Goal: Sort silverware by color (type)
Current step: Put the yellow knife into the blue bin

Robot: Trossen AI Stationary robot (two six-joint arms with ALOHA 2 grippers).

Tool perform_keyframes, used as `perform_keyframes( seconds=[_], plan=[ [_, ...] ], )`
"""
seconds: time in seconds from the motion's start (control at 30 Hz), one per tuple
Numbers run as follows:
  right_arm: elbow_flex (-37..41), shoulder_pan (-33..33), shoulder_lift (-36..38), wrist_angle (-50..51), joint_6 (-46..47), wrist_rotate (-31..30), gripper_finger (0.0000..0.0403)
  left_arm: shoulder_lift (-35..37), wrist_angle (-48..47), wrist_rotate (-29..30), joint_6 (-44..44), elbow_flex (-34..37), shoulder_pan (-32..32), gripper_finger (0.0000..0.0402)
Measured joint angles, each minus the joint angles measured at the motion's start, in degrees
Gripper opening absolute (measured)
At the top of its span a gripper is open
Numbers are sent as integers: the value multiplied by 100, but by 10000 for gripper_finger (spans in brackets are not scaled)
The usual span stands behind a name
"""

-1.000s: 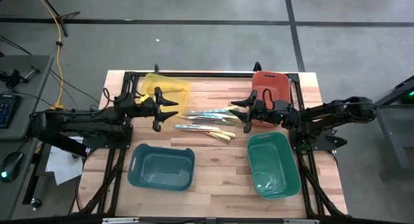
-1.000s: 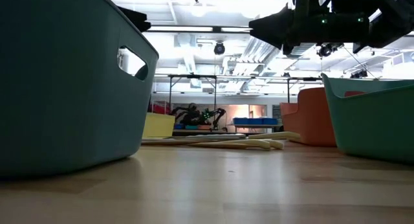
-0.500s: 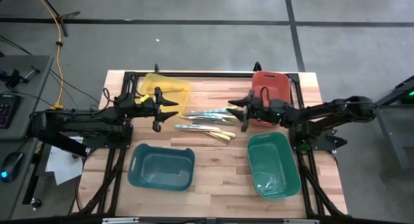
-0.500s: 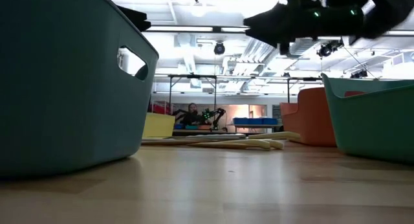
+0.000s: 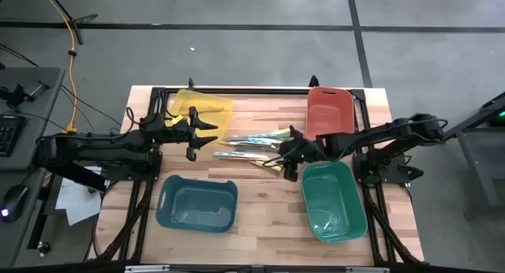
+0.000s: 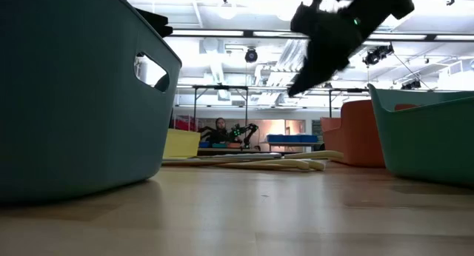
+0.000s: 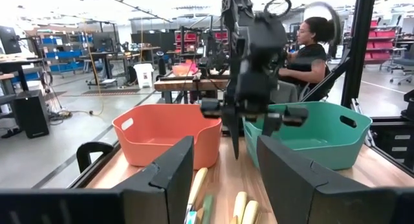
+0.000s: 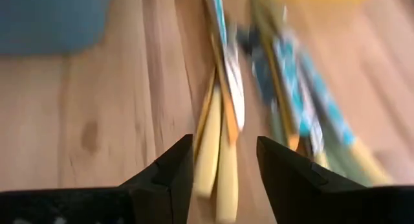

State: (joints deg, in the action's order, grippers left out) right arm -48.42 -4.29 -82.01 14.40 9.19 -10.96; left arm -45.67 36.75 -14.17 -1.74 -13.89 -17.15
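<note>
The silverware (image 5: 252,149) lies in a loose pile on the table's middle: cream-yellow handles (image 8: 217,156) beside teal-tinted and silvery pieces (image 8: 294,88), resting flat on the wood. My right gripper (image 5: 285,160) hangs open above the pile's right end, slanting down, its fingers (image 8: 162,179) apart over the yellow handles and clear of them. At the pile's left end my left gripper (image 5: 211,134) stands level and open, with handle ends (image 7: 197,185) below its fingers.
Four bins ring the pile: yellow (image 5: 203,107) far left, red (image 5: 330,111) far right, blue-teal (image 5: 197,203) near left, green (image 5: 333,198) near right. A person (image 7: 312,49) sits beyond the table's right side. Bare wood lies between the two near bins.
My right gripper has come away from the red bin toward the near edge and the silverware's right end, and has tipped from level to slanting steeply down. Its fingers have kept the same gap. The silverware has not moved.
</note>
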Motion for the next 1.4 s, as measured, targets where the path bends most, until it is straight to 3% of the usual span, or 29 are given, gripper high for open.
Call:
perform_keyframes(
  seconds=[0.27,0.5,0.77,0.93,1.4],
  plan=[
    [2,-147,-531,342,-38,45,154,0,13,-9,-46,-2,0,158],
    [-7,109,-823,420,-79,243,154,0,48,-8,-44,-2,-1,158],
    [-975,152,-1401,1342,-655,237,154,-1,46,-7,-44,-2,-1,158],
    [-1189,200,-1672,2018,-825,239,154,0,42,-13,-43,-2,0,158],
    [-1145,238,-2180,1813,-1084,256,154,-2,44,-19,-89,-2,-2,158]
  ],
)
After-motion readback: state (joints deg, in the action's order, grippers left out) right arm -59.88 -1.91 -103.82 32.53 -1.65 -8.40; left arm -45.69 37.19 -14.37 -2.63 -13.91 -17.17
